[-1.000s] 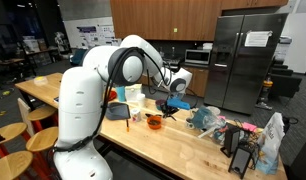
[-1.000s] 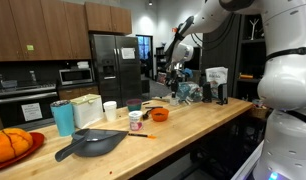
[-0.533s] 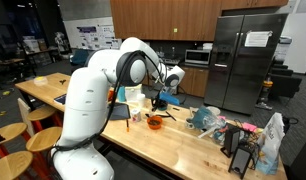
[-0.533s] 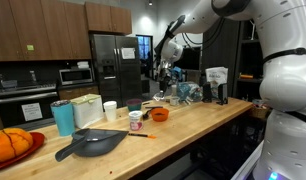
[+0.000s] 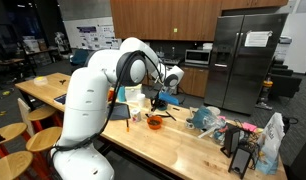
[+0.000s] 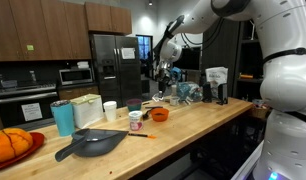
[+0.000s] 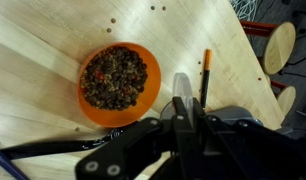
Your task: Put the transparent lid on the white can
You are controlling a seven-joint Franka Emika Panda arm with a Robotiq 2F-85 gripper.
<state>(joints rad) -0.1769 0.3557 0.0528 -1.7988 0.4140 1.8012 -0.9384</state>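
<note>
In the wrist view my gripper point(image 7: 183, 108) is shut on the transparent lid point(image 7: 180, 87), a thin pale disc held edge-on between the fingers. It hangs above the wooden table, just right of the orange bowl point(image 7: 114, 79) of dark bits. Both exterior views show the gripper point(image 5: 165, 94) point(image 6: 162, 84) in the air above that orange bowl point(image 5: 154, 121) point(image 6: 159, 114). The white can point(image 6: 110, 110) stands upright further along the table, apart from the gripper. The wrist view does not show the can.
A pen with an orange tip point(image 7: 204, 76) lies by the bowl. On the table are a small labelled tub point(image 6: 136, 120), a teal tumbler point(image 6: 62, 117), a dark pan point(image 6: 89, 143) and a pumpkin on a red plate point(image 6: 9, 146). Clutter point(image 5: 209, 120) fills the far end.
From one second ago to half a second ago the arm carried the lid a little along the table toward the bowl and can. Since then the arm has moved only slightly.
</note>
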